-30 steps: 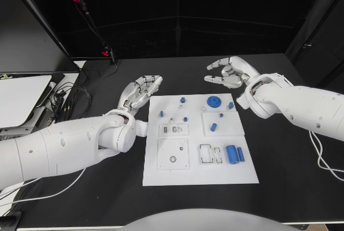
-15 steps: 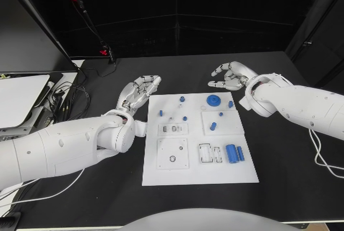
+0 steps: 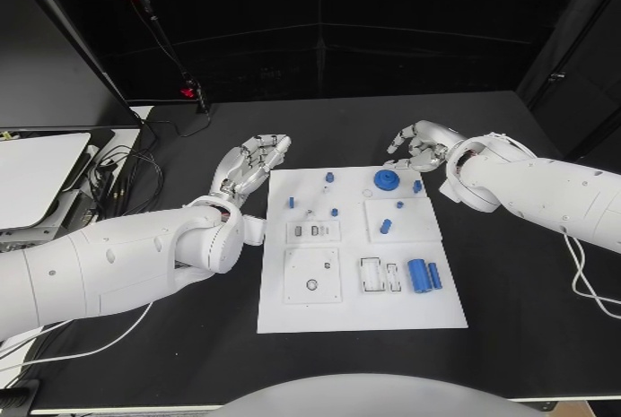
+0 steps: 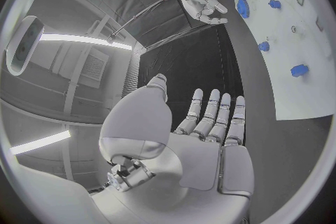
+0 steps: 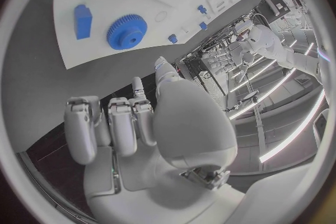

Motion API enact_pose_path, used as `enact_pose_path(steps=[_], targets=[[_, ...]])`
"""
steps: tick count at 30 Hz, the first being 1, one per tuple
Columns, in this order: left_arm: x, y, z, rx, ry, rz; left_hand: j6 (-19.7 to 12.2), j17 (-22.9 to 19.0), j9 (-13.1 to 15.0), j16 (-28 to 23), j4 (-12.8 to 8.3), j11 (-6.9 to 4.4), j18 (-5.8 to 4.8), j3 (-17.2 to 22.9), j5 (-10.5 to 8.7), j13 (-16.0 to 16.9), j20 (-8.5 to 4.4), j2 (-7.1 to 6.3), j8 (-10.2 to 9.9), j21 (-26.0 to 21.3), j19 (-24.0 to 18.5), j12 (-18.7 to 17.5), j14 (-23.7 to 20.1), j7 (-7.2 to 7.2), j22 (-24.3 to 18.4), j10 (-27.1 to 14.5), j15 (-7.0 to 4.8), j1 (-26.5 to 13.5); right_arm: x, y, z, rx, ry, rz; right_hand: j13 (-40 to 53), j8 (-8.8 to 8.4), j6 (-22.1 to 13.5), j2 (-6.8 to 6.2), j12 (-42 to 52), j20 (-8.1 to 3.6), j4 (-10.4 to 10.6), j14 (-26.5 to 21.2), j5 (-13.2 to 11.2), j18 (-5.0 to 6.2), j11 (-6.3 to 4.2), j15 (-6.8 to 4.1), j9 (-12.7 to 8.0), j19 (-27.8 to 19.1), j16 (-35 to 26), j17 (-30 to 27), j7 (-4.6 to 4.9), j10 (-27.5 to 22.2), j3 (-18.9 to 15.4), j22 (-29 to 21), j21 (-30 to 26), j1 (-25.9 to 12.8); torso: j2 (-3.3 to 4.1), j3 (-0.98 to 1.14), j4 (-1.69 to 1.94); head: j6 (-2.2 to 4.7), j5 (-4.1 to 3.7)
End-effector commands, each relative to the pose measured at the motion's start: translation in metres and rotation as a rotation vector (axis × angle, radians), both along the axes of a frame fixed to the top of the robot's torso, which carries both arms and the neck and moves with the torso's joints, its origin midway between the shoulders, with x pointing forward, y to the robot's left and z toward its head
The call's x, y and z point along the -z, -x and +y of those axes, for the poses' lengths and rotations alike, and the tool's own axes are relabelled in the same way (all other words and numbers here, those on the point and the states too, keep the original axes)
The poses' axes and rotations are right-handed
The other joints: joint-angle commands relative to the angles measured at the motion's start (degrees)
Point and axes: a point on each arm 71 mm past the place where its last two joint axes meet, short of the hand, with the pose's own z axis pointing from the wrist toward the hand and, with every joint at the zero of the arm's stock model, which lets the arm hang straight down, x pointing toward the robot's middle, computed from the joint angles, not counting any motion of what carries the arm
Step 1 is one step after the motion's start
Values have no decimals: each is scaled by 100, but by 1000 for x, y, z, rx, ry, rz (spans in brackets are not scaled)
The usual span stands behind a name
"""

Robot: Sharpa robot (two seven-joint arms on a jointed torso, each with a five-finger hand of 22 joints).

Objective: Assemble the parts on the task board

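I see the black table [image 3: 518, 318] stretching out under everything. At its far left edge sits a pale flat device [image 3: 37, 177], and black cables [image 3: 129, 179] trail beside it. A white cable [image 3: 585, 273] runs across the table's right side. A small red clip [image 3: 190, 94] hangs behind the table's back edge.

Black curtains [image 3: 336, 49] hung behind the black table [image 3: 518, 327]; a pale desk [image 3: 32, 175] with tangled cables [image 3: 123, 179] stood alongside
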Motion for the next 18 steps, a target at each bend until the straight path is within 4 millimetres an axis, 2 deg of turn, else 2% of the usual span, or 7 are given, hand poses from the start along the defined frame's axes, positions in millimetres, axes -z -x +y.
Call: enact_pose_path(steps=[1,7,11,15,18], targets=[[-24,8,0,33,89,-331,46,9,-5,38,-1,10,64,-42,20,3,35,28,18,20,4,20,2,872,8,37,38,25,3,0,1,-13,91,26,1506,-47,56,-74,14,-32,-5,596,-37,-39,-42,-39,-25,607,14,1506,-9,596,69,1506,18,11,-2,-1,-2,-16,-13],[-24,7,0,32,88,-330,46,9,-9,39,0,11,64,-44,33,2,36,35,18,22,1,20,2,873,8,36,40,34,9,0,3,-18,138,50,1506,-137,163,-143,14,-52,2,596,-20,-39,-49,-57,-81,607,14,1506,-14,596,214,1506,18,42,-2,-2,1,-45,3],[-24,7,0,32,88,-329,46,9,-10,39,0,11,63,-45,36,2,37,37,17,22,0,20,2,873,8,35,40,36,12,1,5,-22,167,64,1506,-166,188,-166,14,-54,3,596,-21,-39,-51,-58,-97,607,14,1506,-18,596,250,1506,18,50,8,6,11,-46,7],[-23,7,0,32,87,-329,46,9,-10,39,0,11,63,-45,36,2,37,37,17,22,0,20,2,873,8,35,40,36,14,1,8,-27,180,75,1506,-218,186,-184,14,-64,-1,596,-24,-39,-77,-73,-124,607,14,1506,-49,596,300,1506,18,68,4,0,0,-68,3],[-23,7,0,32,88,-327,45,9,-11,39,1,11,63,-46,39,2,37,40,17,23,-1,20,2,873,8,35,41,38,16,1,11,-31,184,77,1506,-288,174,-198,14,-86,-9,596,-29,-39,-116,-101,-160,607,14,1506,-79,596,363,1506,18,92,6,1,4,-74,0]])
